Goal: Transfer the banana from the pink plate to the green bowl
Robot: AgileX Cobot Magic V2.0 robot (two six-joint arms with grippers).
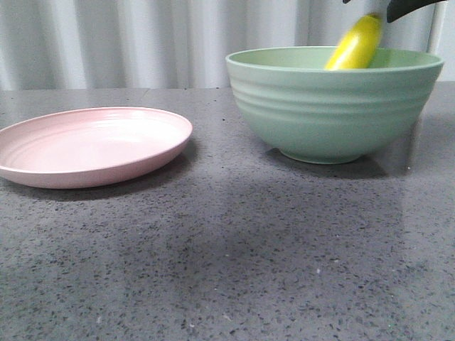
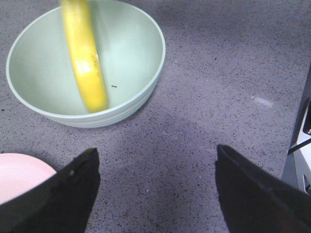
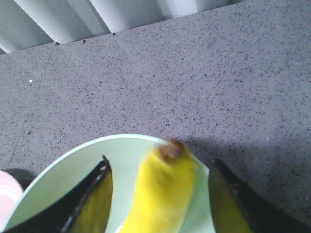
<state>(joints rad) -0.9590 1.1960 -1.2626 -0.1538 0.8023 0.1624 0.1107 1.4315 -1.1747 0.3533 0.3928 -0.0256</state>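
The banana (image 1: 355, 44) is blurred and stands steeply, its lower end inside the green bowl (image 1: 327, 106) and its upper end above the rim. My right gripper (image 3: 159, 162) is open right above the bowl (image 3: 73, 165). The banana (image 3: 160, 194) lies between its spread jaws with a gap on each side. Two dark fingers show at the top edge of the front view. My left gripper (image 2: 156, 150) is open and empty over bare table, near the bowl (image 2: 131, 43) and the banana (image 2: 85, 63). The pink plate (image 1: 92, 145) sits empty at the left.
The grey speckled table (image 1: 234, 249) carries only the plate and the bowl. A white corrugated wall (image 1: 142, 35) stands behind. The plate's edge also shows in the left wrist view (image 2: 19, 172). A white fixture (image 2: 303, 145) stands at the table's side.
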